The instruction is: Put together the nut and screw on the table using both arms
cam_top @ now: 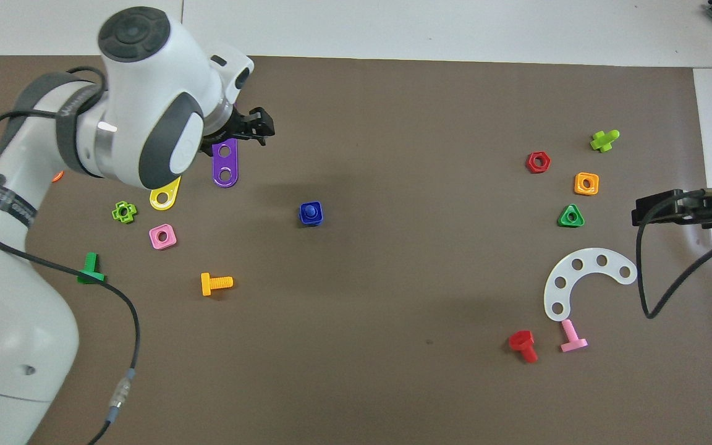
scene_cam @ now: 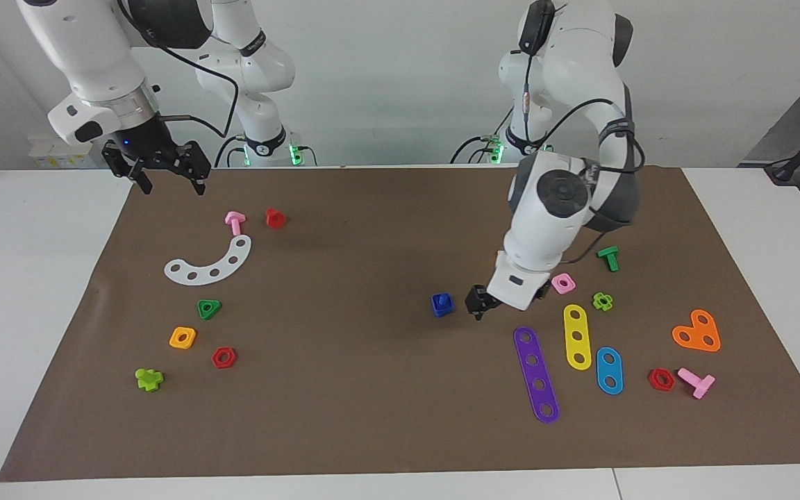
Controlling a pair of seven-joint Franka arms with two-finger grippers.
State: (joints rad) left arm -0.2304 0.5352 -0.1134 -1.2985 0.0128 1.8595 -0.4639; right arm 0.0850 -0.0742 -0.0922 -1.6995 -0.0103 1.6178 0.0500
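Observation:
The blue square nut (scene_cam: 442, 304) lies on the brown mat (scene_cam: 372, 417) near its middle; it also shows in the overhead view (cam_top: 311, 213). A blue stub of the screw stands up in its centre hole; the screw's triangular head is hidden. My left gripper (scene_cam: 478, 305) hangs well above the mat beside the nut, toward the left arm's end, apart from it; it also shows in the overhead view (cam_top: 259, 127). My right gripper (scene_cam: 171, 182) is open and empty, raised over the mat's edge at the right arm's end, and waits there.
A pink square nut (scene_cam: 563, 282), purple strip (scene_cam: 537, 375), yellow strip (scene_cam: 577, 337) and green screw (scene_cam: 609, 258) lie around the left arm. An orange screw (cam_top: 215, 283) shows only overhead. A white arc (scene_cam: 209, 262), green triangular nut (scene_cam: 209, 308) and orange square nut (scene_cam: 182, 337) lie toward the right arm's end.

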